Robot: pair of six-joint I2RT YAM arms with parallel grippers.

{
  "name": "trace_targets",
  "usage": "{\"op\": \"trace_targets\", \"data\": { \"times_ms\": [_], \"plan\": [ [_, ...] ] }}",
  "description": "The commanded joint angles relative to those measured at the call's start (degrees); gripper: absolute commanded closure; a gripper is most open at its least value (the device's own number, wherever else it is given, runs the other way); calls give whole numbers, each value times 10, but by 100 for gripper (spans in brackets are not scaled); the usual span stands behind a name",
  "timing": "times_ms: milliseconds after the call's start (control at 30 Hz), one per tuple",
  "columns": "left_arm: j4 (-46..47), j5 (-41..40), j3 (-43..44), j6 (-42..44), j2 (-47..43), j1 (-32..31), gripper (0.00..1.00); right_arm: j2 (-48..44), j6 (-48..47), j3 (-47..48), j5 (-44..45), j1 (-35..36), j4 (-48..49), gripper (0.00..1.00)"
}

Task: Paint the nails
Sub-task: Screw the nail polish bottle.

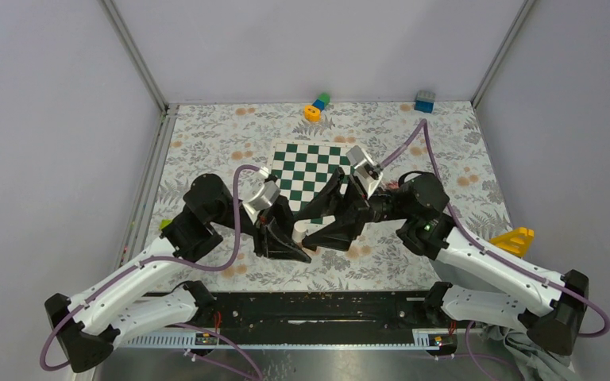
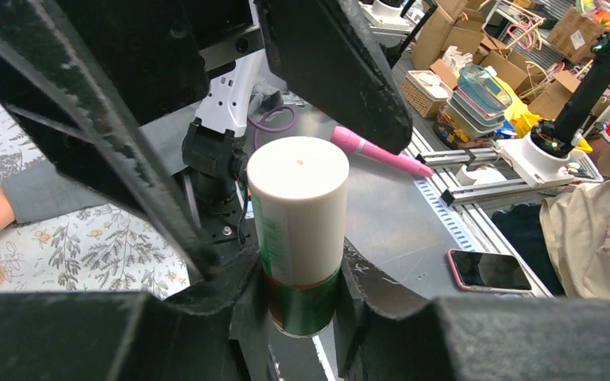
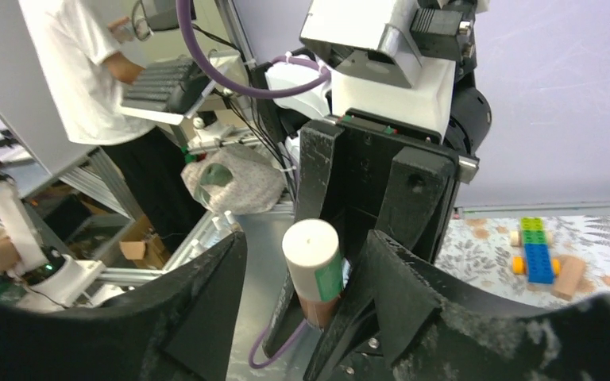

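Observation:
My left gripper is shut on a small bottle with a white cap, a green label and a brown body, and holds it upright by its lower part. My right gripper is open, with its jaws on either side of the cap; I cannot tell whether they touch it. A forearm in a grey sleeve rests on the floral cloth at the left of the left wrist view. Its hand is cut off by the frame edge, so the nails are out of view.
A green-and-white chessboard lies behind both grippers. Toy bricks and a blue block sit at the back edge. A yellow piece lies at the right. A pink rod shows behind my right gripper's fingers.

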Motion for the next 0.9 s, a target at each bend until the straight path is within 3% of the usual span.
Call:
{"op": "trace_targets", "data": {
  "times_ms": [0, 367, 433, 600, 767, 867],
  "plan": [
    [41, 25, 9, -5, 5, -4, 100, 20, 52, 28, -25, 6, 96, 40],
    [68, 21, 1, -23, 0, -2, 100, 52, 84, 32, -55, 10, 106, 53],
    [64, 7, -1, -18, -4, -2, 100, 53, 88, 29, -56, 10, 107, 59],
    [60, -16, -2, -14, -6, 5, 100, 51, 75, 20, -49, 11, 89, 90],
    [36, -47, 2, -1, -4, 26, 100, 46, 39, 8, 3, 10, 44, 99],
    [24, -62, 4, 6, 0, 51, 100, 46, 2, 1, 59, 14, -26, 100]
  ]
}}
